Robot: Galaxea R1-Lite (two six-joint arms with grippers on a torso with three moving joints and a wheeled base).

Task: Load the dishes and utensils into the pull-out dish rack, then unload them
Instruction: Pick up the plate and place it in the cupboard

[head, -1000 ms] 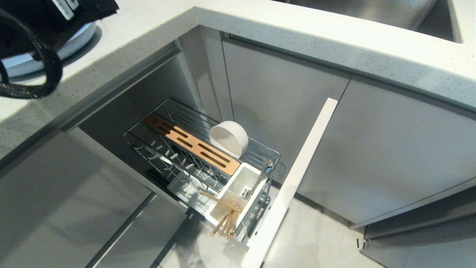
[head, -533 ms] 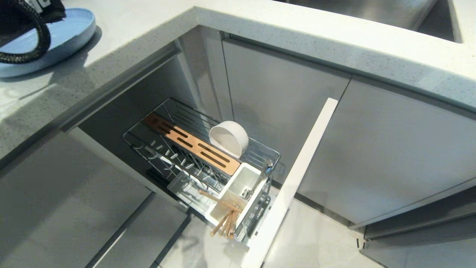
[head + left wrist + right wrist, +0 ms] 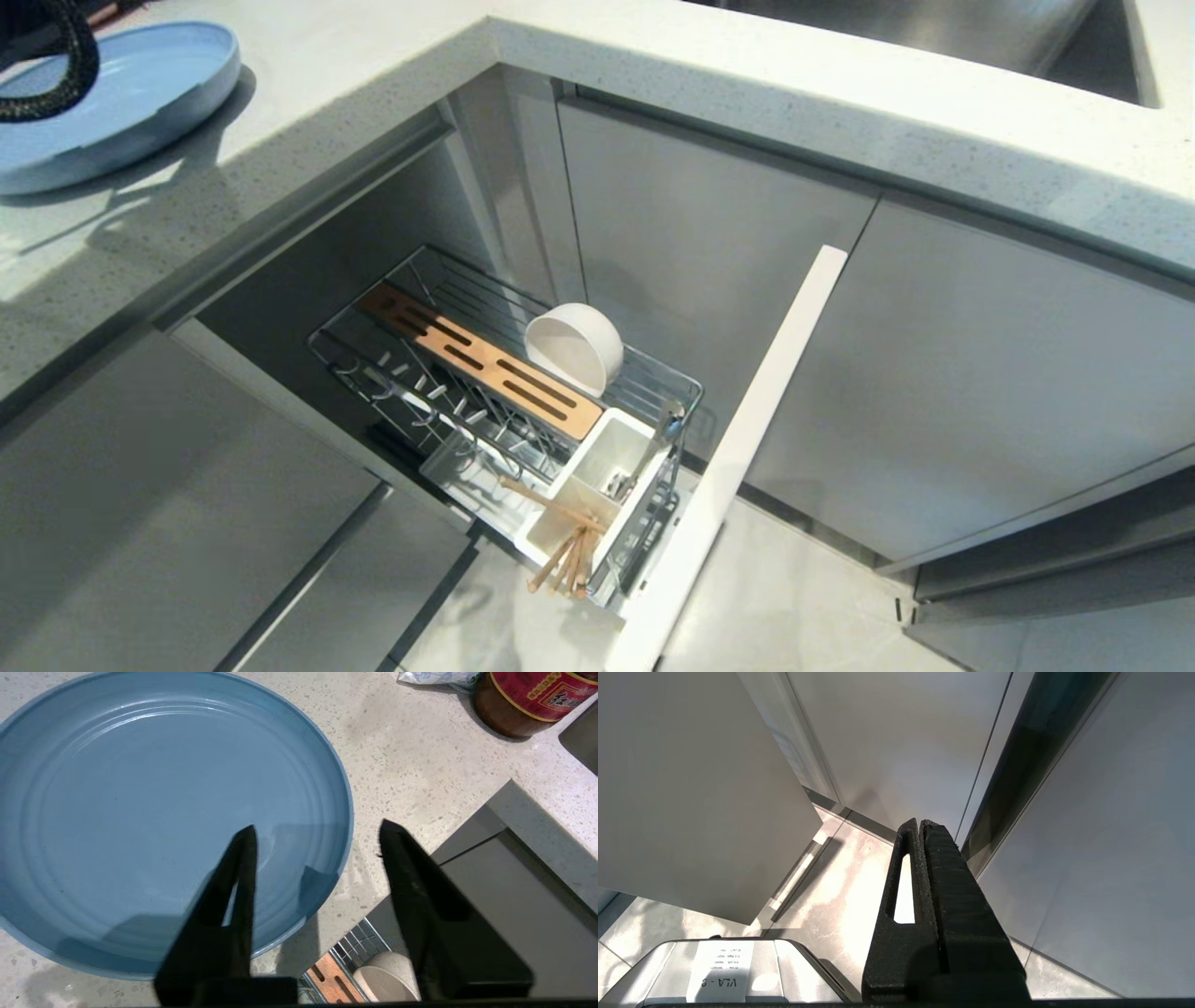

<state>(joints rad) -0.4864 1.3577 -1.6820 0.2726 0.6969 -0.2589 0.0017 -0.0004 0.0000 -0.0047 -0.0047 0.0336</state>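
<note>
Right wrist view, label reads "VLA"

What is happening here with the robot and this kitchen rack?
The left claw is open above the rim of the pale-blue plate, which lies flat on the countertop; nothing is held. The pull-out dish rack is drawn out below, with the off-white bowl on its side in it and the chopsticks and spoons in the white caddy. The right claw is shut and parked near the floor.
</note>
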